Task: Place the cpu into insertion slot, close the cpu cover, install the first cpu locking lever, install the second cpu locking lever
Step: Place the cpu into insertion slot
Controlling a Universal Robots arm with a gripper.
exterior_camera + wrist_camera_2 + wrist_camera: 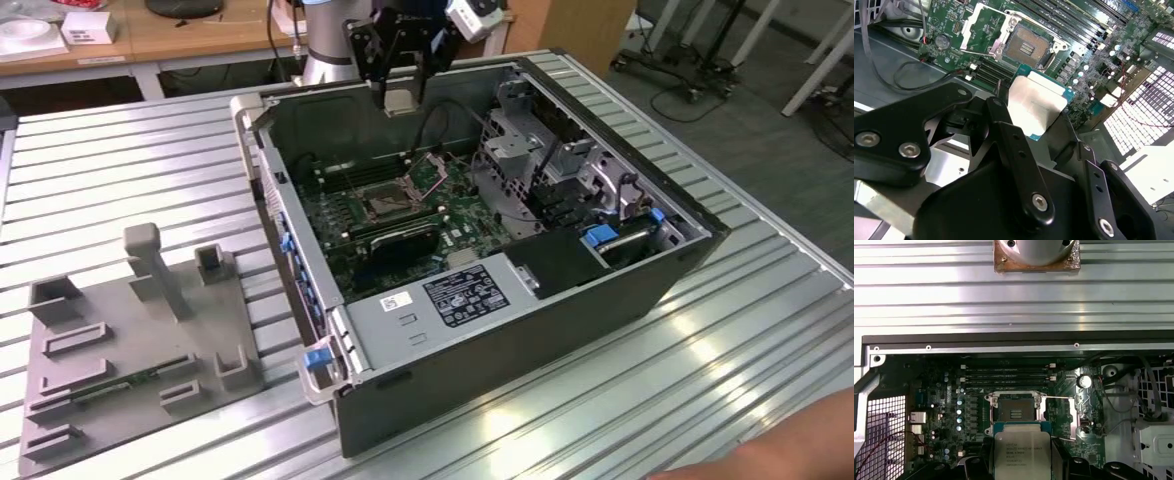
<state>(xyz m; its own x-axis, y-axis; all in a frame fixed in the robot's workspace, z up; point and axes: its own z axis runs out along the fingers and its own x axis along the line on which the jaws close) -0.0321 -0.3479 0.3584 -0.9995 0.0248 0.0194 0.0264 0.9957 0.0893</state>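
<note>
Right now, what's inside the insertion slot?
Nothing: the insertion slot shows a bare dark centre, the cpu cover open. The cpu, gripped by the hand, hides part of its rim in the first wrist view.

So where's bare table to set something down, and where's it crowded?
Bare ribbed table: behind the grey fixture tray, on the exterior view's left of the computer case; also along the case's near side. Crowded: inside the case, gripper holding the cpu above the motherboard.
</note>
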